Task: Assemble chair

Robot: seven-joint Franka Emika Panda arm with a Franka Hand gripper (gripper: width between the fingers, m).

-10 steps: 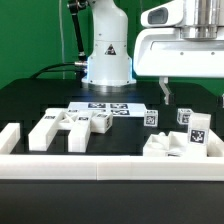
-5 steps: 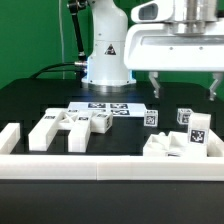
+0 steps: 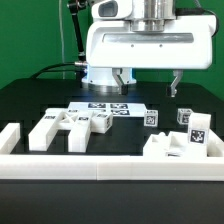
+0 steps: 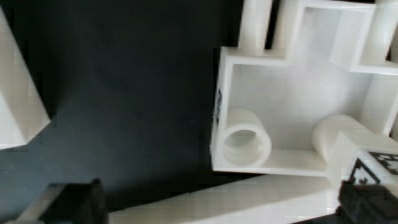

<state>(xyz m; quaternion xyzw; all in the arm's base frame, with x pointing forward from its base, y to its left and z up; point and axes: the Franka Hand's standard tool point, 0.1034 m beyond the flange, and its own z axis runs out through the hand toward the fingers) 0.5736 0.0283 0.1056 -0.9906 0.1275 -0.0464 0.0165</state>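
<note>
Shifted since the frame half a second back: the fingers [image 3: 178, 84] and their white housing [image 3: 150, 45] are now further toward the exterior view's left, across the front of the arm's base [image 3: 97, 76]. Before, they filled the exterior view's right.

1. Fingers: two, spread wide with nothing between them, hanging clear above the bench [image 3: 30, 100]. Two dark tips show at the edge of the wrist view.

2. Chair: unassembled, in loose white parts on the bench, all lower than the fingers and none touched by them.
- a. Slab group [image 3: 58, 128]: flat blocky pieces lying together, well off to the exterior view's left of the fingers.
- b. First tagged cube [image 3: 150, 117]: small, under the gap between the fingers.
- c. Second tagged cube [image 3: 184, 116]: just to the exterior view's right of the fingers.
- d. Third tagged cube [image 3: 197, 128]: near c and closer to the camera.
- e. Pile [image 3: 172, 146]: blocky pieces below and in front of the fingers.
- f. Compartment part [image 4: 294, 90]: white and open-walled, with short round pegs [image 4: 244, 140] standing inside. It lies beneath the fingers in the wrist view. Which exterior item it matches cannot be told.

3. Marker board [image 3: 105, 108]: flat and tagged, below the finger on the exterior view's left.

4. Border rail [image 3: 110, 166]: long, plain white, nearer the camera than the fingers.
</note>
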